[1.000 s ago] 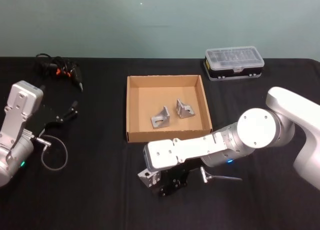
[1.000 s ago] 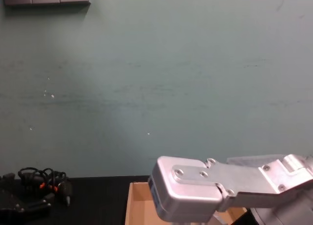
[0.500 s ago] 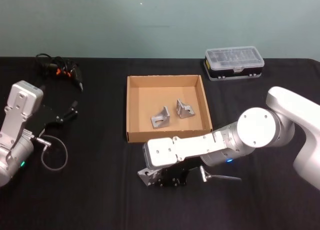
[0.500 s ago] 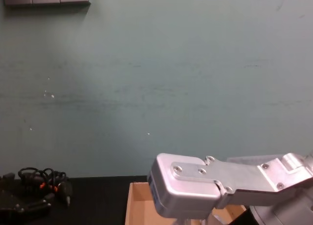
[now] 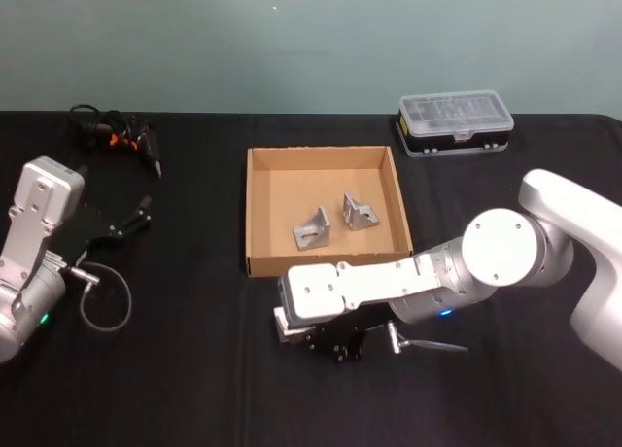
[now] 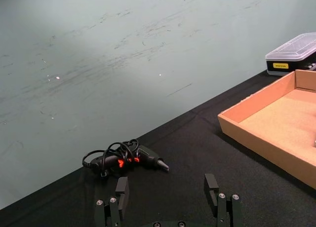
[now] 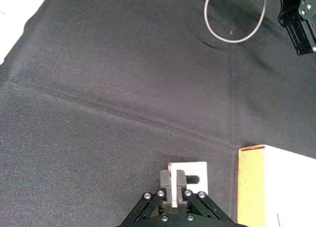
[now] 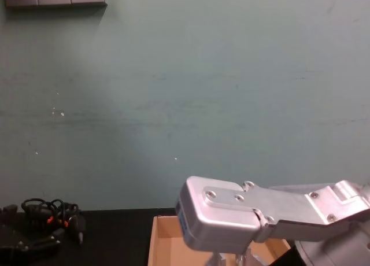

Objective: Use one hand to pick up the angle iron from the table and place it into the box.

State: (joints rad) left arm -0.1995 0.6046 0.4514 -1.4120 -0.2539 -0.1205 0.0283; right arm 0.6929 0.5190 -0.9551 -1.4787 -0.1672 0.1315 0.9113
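Stretched low across the flat black matte tabletop [image 5: 194, 389] from the robot's right, elbow joint raised and boxy silver-grey wrist housing lying level just in front of the shallow tan-brown cardboard box [image 5: 255, 214]. Pointing down beneath that housing, the right black two-finger gripper [image 7: 174, 196], fingers [image 7: 166, 186] drawn narrow and pinched on the upright rib of a small silver angle iron [image 7: 193, 176], its slotted plate close to the box's near corner; whether lifted off the cloth or resting on it, impossible to tell. Already lying inside the box, two more silver angle brackets [image 5: 312, 228], side by side and apart from the walls. Parked far out at the table's left edge, wrist housing tilted upright, the left black two-finger gripper [image 6: 169, 197], fingers [image 6: 121, 189] spread wide and holding nothing, near a looped cable [image 5: 105, 296]. Behind it, a black-and-orange corded tool [image 6: 123, 159]; beyond the box's far right corner, a clear-lidded plastic case with black base [image 5: 456, 122].
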